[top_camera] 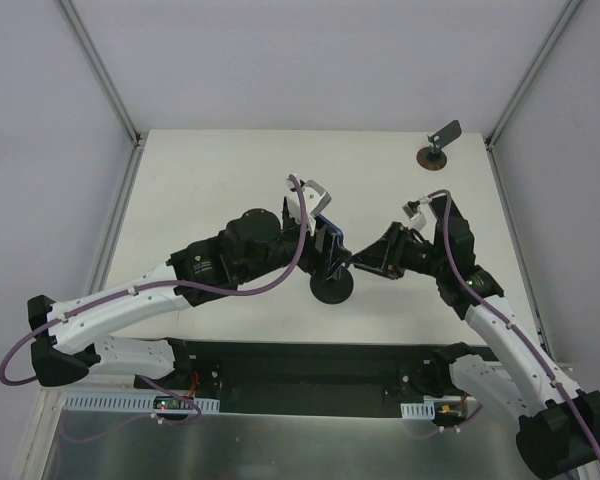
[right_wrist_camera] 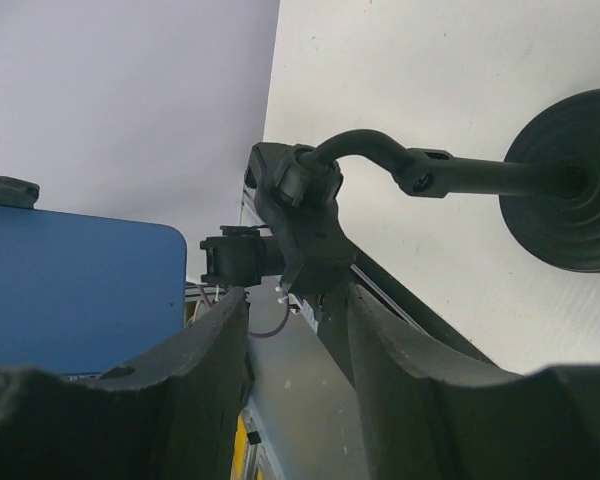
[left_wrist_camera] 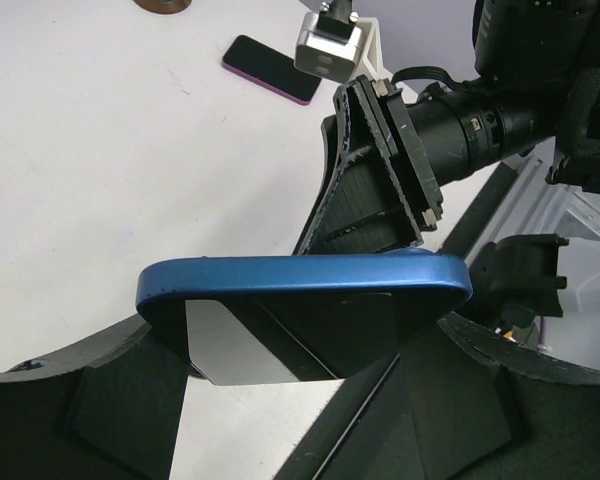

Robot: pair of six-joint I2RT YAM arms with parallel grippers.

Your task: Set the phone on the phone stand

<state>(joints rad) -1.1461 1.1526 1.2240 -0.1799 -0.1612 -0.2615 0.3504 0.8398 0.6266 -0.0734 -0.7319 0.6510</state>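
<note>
left pincer [left_wrist_camera: 296, 350]: closed on the phone [left_wrist_camera: 300, 278], blue edge showing, held off the surface [top_camera: 220, 180] near the phone stand [top_camera: 332, 288]. right pincer [right_wrist_camera: 298, 325]: fingers either side of the stand's clamp head; cannot tell whether they press it. stand base rests on the white surface. second phone [left_wrist_camera: 272, 68], purple rim, lies flat. brown-based stand [top_camera: 435, 152], far right corner. pale walls around.

a cream-white desk [top_camera: 210, 180] sits boxed in by pale grey-white walls [top_camera: 310, 60] at the back and on both sides. silver metal posts [top_camera: 100, 70] slant up from its far corners. along the near edge run a black rail [top_camera: 310, 375] and a brushed metal sheet [top_camera: 310, 450]. the light is soft and even, the shadows faint.
</note>
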